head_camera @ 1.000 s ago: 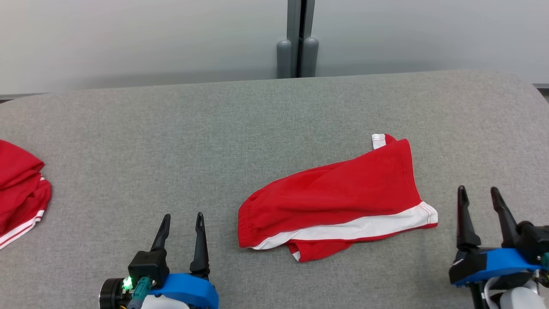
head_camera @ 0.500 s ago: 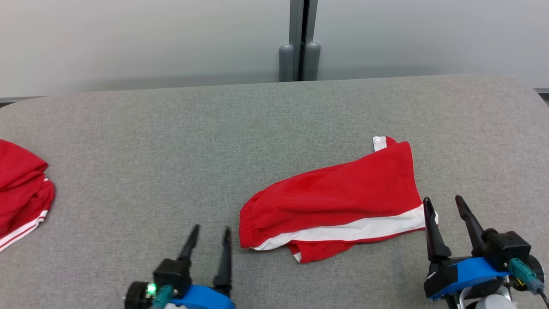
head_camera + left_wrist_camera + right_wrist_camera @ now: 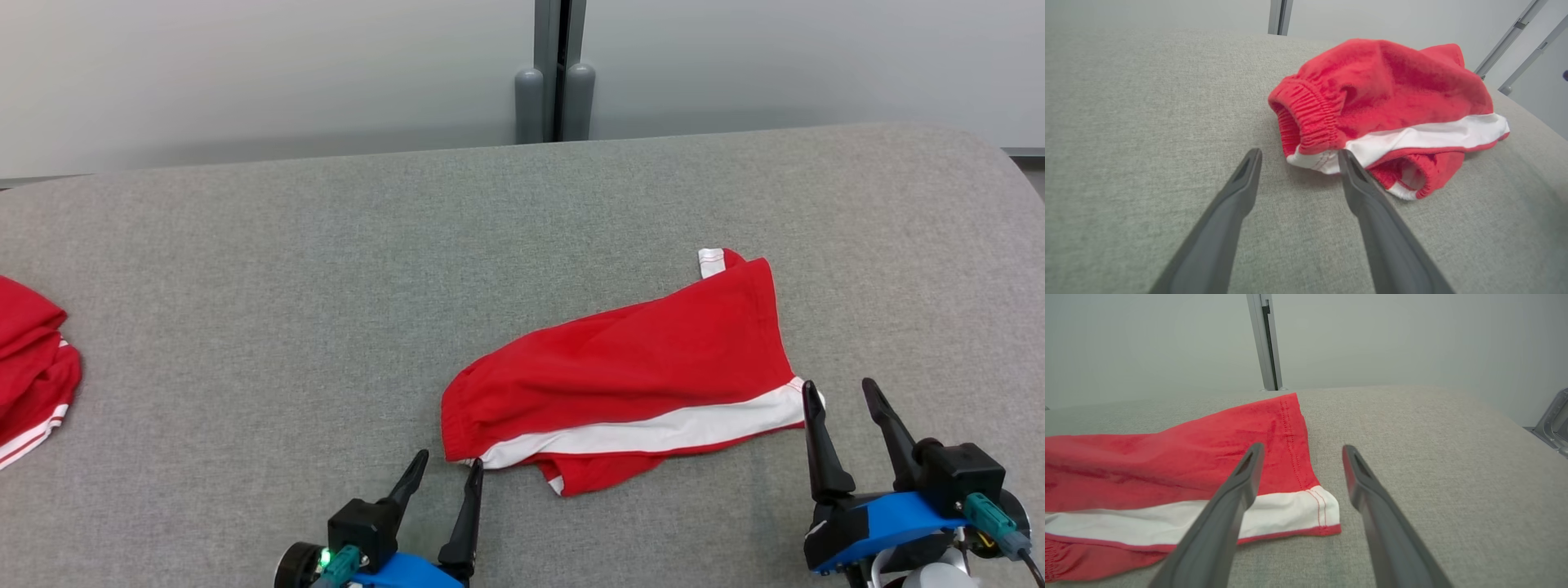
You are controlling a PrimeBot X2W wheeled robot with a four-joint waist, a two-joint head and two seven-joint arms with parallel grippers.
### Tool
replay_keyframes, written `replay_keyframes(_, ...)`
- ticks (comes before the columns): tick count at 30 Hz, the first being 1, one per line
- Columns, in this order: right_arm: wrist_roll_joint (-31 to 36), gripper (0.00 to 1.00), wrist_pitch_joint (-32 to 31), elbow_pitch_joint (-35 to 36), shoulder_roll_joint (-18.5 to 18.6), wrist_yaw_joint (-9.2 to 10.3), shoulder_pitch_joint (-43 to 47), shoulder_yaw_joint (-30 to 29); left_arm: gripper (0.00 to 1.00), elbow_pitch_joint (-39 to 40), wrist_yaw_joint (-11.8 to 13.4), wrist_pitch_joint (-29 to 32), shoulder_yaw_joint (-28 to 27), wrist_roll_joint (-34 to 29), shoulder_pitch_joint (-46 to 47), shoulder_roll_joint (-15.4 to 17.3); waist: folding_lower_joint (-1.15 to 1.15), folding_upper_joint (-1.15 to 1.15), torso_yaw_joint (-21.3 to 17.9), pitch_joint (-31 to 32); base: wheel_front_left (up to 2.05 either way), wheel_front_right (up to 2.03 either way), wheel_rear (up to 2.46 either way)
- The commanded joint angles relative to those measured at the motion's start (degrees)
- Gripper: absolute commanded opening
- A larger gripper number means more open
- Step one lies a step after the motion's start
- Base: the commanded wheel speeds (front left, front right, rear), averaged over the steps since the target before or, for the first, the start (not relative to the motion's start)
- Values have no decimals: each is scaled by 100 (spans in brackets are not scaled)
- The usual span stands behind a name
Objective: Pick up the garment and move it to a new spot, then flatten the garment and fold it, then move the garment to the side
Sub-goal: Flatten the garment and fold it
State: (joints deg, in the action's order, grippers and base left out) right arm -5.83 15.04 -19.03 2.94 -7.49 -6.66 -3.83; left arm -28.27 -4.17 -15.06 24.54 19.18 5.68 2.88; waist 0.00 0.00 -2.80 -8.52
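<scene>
Shorts (image 3: 629, 384), red with a white stripe, are lying rumpled right of centre on the grey table (image 3: 326, 269), with a bit tucked under along the near edge. The left gripper (image 3: 450, 459) is spread wide with nothing in it, tips right at the elastic waistband (image 3: 1306, 110). The right gripper (image 3: 838, 384) is also spread and empty, with one finger lined up over the white hem corner (image 3: 1323, 510) and the other over bare table.

Looks like the pickup step to me. I'd go low so one finger slides under the cloth at each end, pinch both ends together, then lift evenly. There's another red pile (image 3: 33, 376) at the far left, so stay clear of that.
</scene>
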Motion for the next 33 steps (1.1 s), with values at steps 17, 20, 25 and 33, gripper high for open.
replay_keyframes(17, -106, 100, 20, -82, 17, -1, -156, 151, 100, -10, -39, -17, -225, 58, 450, 0, 0, 0, -199, -186, 0, 0, 0)
replay_keyframes(20, -118, 100, 20, -91, 34, -1, -189, 159, 94, -137, 111, -17, -265, 43, 531, 0, 0, 0, -253, -227, 0, 0, 0)
replay_keyframes(25, -148, 100, 20, -91, 35, -1, -287, 189, 100, -409, 448, -17, -308, 7, 812, -2, 0, 0, -374, -390, 0, 0, 0)
replay_keyframes(33, -182, 100, 21, -118, 30, -1, -378, 233, 100, -1019, 956, -17, -332, 52, 1230, 2, 0, 0, -556, -548, 0, 0, 0)
